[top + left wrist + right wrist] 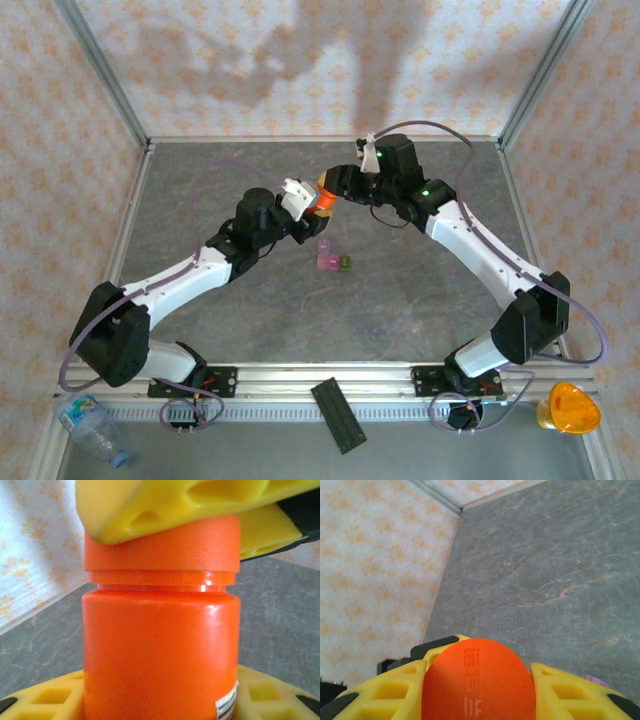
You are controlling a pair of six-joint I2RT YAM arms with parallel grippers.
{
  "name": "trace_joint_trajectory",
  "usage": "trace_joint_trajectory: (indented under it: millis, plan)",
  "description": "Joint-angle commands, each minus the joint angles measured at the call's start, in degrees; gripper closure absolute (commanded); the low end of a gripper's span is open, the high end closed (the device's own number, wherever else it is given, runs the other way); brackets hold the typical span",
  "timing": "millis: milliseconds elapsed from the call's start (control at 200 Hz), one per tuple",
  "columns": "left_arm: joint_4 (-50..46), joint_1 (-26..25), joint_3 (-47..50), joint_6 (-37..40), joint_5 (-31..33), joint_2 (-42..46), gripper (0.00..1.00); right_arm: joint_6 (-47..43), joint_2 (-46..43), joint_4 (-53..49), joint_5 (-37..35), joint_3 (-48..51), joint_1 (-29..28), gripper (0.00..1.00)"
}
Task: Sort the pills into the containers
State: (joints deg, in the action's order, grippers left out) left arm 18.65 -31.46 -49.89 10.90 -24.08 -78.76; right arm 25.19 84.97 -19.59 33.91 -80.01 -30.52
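An orange pill bottle (160,650) with a red-orange cap (162,550) hangs above the table's middle back. My left gripper (316,207) is shut on the bottle's body, its yellow fingers (40,700) on either side. My right gripper (332,190) is shut on the cap (479,680), with yellow fingers (570,690) pressed against both sides; they also cross the top of the left wrist view. The containers (332,262), small joined pink cubes and one green, sit on the table just in front of both grippers. The pills are out of view.
A grey table (400,300) is boxed in by patterned walls and a metal frame. At the near rail lie a clear plastic bottle (95,425), a black strip (338,415) and an orange object (568,408).
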Motion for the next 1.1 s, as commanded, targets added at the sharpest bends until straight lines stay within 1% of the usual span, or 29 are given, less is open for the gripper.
trace_joint_trajectory:
  millis: [0,135,210,260,435,606,636,661,676,701,721,771,826,871,911,1096]
  plan:
    - [1.33,-0.07,-2.23,-2.28,-5.85,3.91,1.0,-10.1,-3.45,6.74,8.26,2.46,3.18,0.67]
    - [3.0,0.32,0.03,-5.0,-9.6,5.61,1.0,-11.86,-4.71,12.7,16.21,4.73,6.42,0.71]
    - [3.81,0.42,1.16,-6.32,-10.79,6.29,1.0,-13.12,-4.83,12.42,18.4,4.33,7.26,0.74]
    - [4.34,0.51,1.79,-6.95,-11.37,6.41,1.0,-13.78,-4.87,11.58,19.44,3.78,7.56,0.75]
    - [5.03,0.66,2.01,-8.13,-12.54,5.7,1.0,-15.47,-4.56,8.16,20.47,2.19,7.7,0.74]
    - [4.6,0.63,0.99,-7.72,-10.58,4.55,1.0,-10.01,-4.8,10.62,18.07,3.72,7.72,0.72]
    - [4.38,0.62,0.74,-7.37,-10.2,4.34,1.0,-8.88,-4.89,11.5,17.8,4.18,7.67,0.67]
    - [4.44,0.62,0.63,-7.22,-9.78,4.11,1.0,-8.13,-5.05,11.99,17.24,4.4,7.59,0.61]
    - [4.26,0.66,0.52,-7.05,-9.59,4.06,1.0,-7.75,-5.03,12.1,16.93,4.47,7.54,0.56]
    - [4.13,0.69,0.34,-6.76,-9.21,3.89,1.0,-7.17,-5.13,12.17,16.35,4.65,7.27,0.42]
    - [3.89,0.7,0.13,-6.47,-8.95,3.8,1.0,-6.78,-5.15,12.15,15.79,4.72,7.12,0.34]
    - [3.21,0.68,-0.53,-5.86,-8.13,3.37,1.0,-5.71,-5.39,11.56,14.12,4.75,6.82,0.26]
    - [2.37,0.66,-1.12,-4.83,-7.15,3.0,1.0,-3.68,-5.97,11.76,12.65,4.9,6.67,0.2]
    - [2.07,0.62,-1.46,-4.1,-5.99,2.6,1.0,-1.59,-6.26,10.49,10.07,4.39,6.62,0.18]
    - [1.82,0.64,-1.73,-3.37,-4.89,2.25,1.0,0.59,-6.6,10.32,9.01,4.3,6.55,0.17]
    - [3.01,0.56,-1.76,0.42,1.5,0.85,1.0,13.92,-6.84,3.17,-3.57,2.97,5.76,0.15]
